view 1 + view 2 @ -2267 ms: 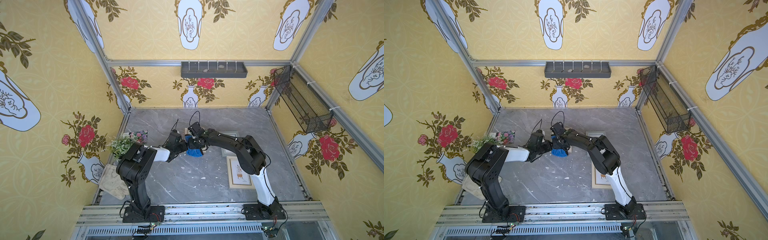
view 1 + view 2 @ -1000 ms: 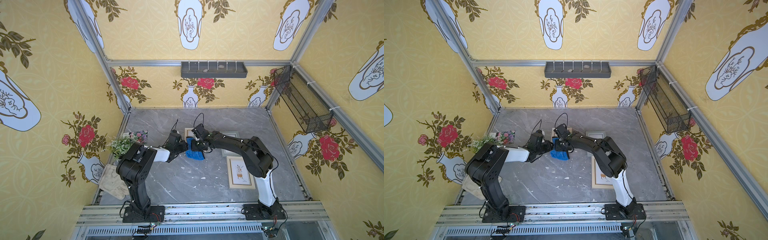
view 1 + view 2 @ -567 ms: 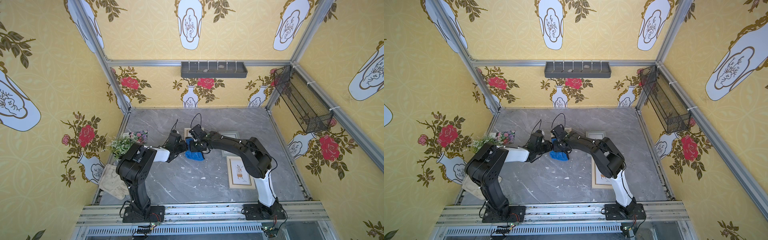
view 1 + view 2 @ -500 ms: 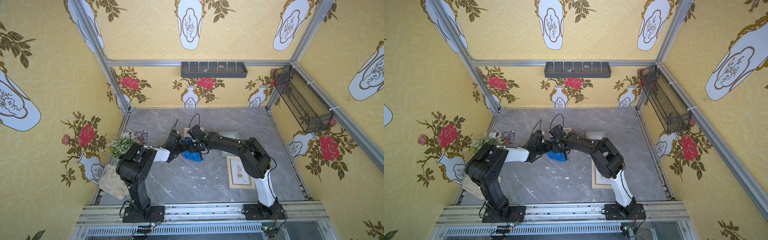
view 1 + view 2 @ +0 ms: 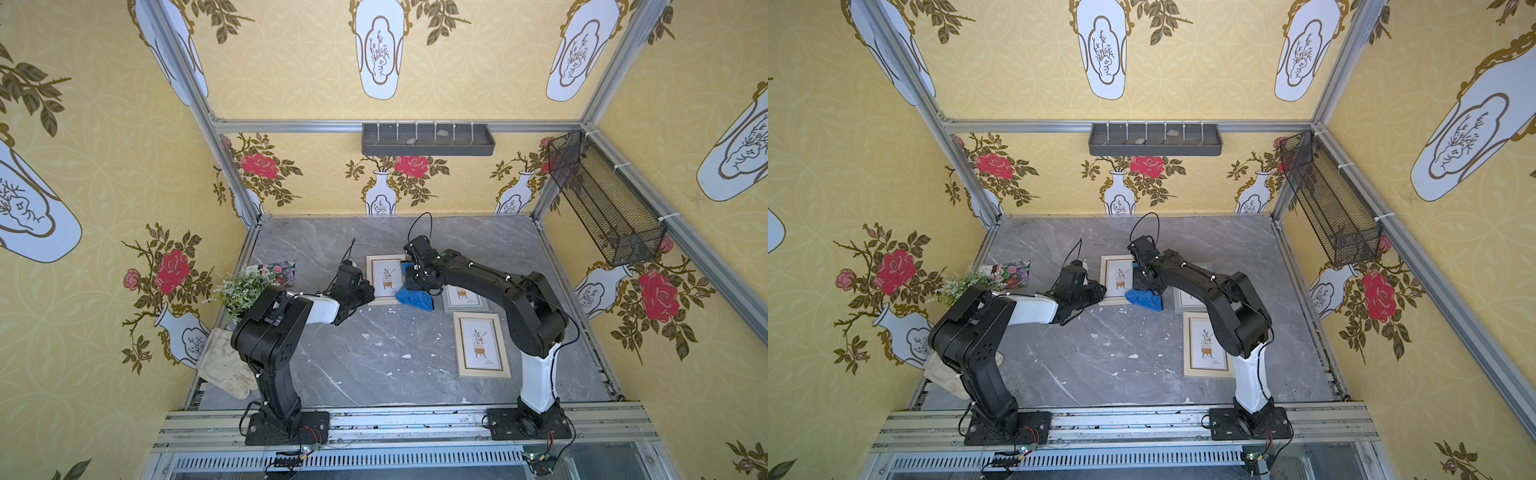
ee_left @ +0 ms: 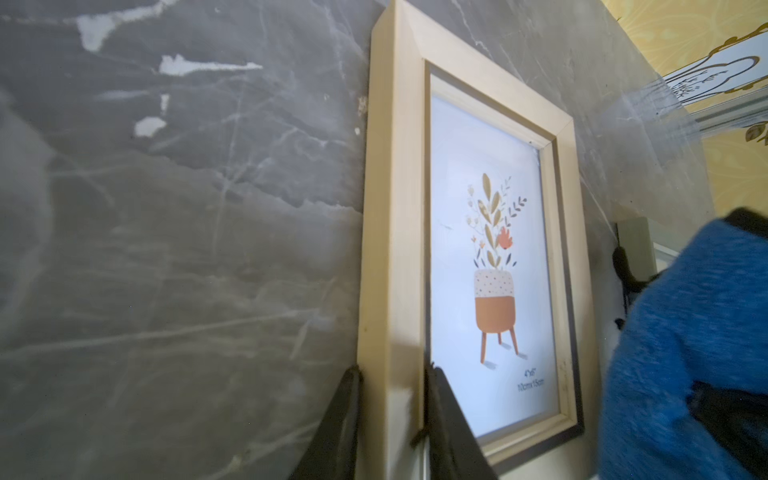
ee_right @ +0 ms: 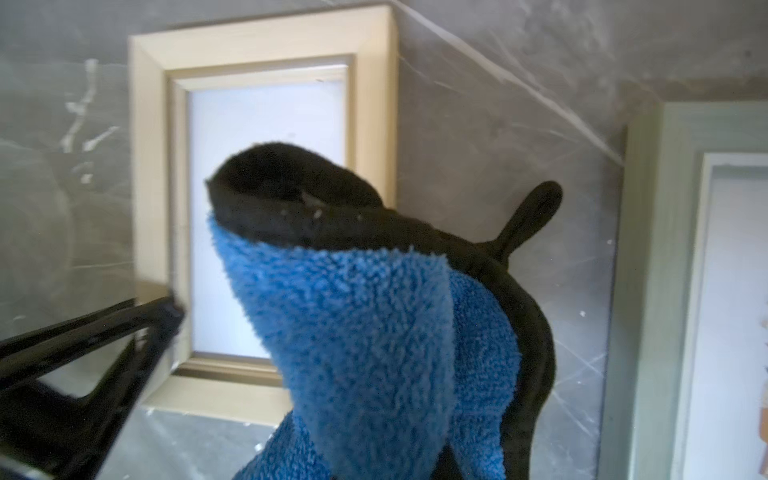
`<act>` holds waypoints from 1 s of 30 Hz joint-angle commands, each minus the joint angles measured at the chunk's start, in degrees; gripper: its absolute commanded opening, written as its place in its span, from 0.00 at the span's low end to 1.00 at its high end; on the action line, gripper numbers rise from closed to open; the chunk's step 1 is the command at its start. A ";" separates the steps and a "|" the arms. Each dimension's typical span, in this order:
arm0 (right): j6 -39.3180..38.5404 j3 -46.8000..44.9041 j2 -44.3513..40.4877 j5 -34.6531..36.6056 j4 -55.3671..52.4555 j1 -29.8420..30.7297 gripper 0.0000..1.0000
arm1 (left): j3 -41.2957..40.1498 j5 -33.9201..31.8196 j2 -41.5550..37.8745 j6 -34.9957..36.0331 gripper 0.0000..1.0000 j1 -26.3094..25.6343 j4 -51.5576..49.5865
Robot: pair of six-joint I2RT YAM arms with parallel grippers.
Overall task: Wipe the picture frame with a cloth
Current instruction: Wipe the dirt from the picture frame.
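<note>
Left gripper (image 6: 392, 376) pinching picture frame (image 6: 384, 199) rail, right gripper (image 5: 417, 286) clamping cloth (image 7: 365, 332), jaws buried.

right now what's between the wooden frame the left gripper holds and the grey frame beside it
The blue cloth, held by the right gripper, lies between the wooden frame and the grey frame, in both top views.
</note>
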 commanded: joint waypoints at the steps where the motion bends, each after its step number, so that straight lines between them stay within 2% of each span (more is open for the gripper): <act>1: -1.74 1.81 0.49 -1.57 2.46 1.87 0.14 | -1.91 -7.48 1.98 0.08 0.21 0.55 -29.54; 7: -0.70 2.48 5.48 -3.70 2.14 3.66 0.13 | -2.13 -7.58 1.96 0.10 0.21 0.55 -29.35; 13: 0.04 -2.80 3.07 -0.54 0.50 -1.16 0.12 | -2.70 -7.46 2.21 0.01 0.21 0.55 -28.70; 16: -1.19 -2.38 1.23 1.18 0.04 -3.25 0.12 | -2.80 -7.40 2.28 0.10 0.21 0.55 -28.52; 23: -5.37 8.57 4.52 -1.16 3.09 -1.58 0.14 | -2.89 -7.29 1.83 -0.07 0.21 0.55 -28.58; 30: -6.50 20.25 17.49 -5.40 3.81 -1.12 0.13 | -3.24 -7.62 1.33 0.01 0.21 0.55 -28.77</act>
